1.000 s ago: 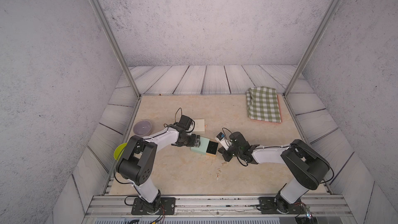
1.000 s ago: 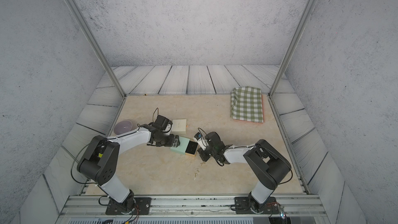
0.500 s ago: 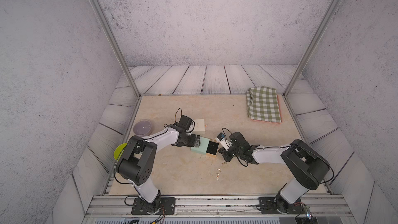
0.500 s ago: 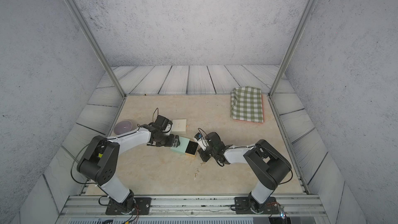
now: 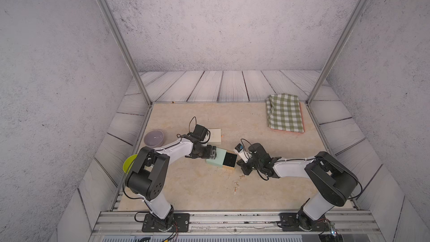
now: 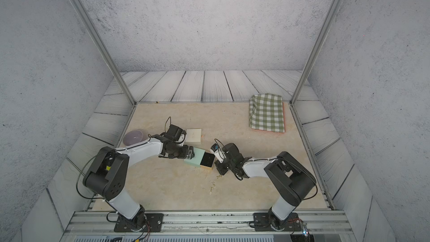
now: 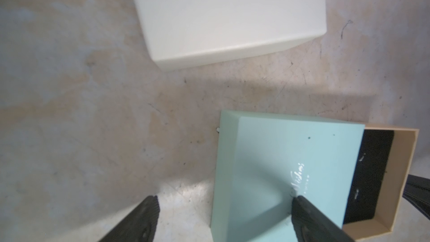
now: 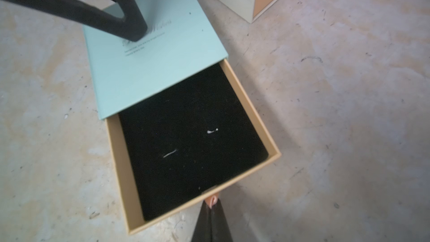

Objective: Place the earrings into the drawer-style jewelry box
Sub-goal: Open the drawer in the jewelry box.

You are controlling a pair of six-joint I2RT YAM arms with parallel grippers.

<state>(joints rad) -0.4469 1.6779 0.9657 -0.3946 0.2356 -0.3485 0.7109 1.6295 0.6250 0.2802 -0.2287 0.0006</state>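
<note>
You are at the drawer-opening step, and no earring has been loaded yet. The mint-green jewelry box (image 5: 217, 157) lies mid-table with its tan drawer tray (image 8: 186, 112) slid out on the right arm's side, roughly half of it showing. The black lining carries only two pale flecks.

Your right gripper (image 8: 211, 208) is clenched on the small peach pull tab (image 8: 212, 199) at the tray's front edge. Your left gripper (image 7: 224, 199) is spread wide and grasps nothing. One finger presses on the mint lid near its lettering, and the other hangs beside the box over the table (image 5: 186, 187).

The earrings (image 5: 236, 183) lie loose on the bare table, a few tiny gold pieces strung out between the tray's near corner and the front rail, close to your right gripper. A cream-white box (image 5: 214, 135) sits shut just behind the left wrist, and neither gripper touches it.

The tray looks open enough to drop things in. The next move is probably to let go of the tab, lift clear and bring the right gripper over the nearest earring. That calls for a fine fingertip pinch flat against the table, since the pieces are thin and could skid. Keeping the left finger on the lid should stop the box from shifting.
</note>
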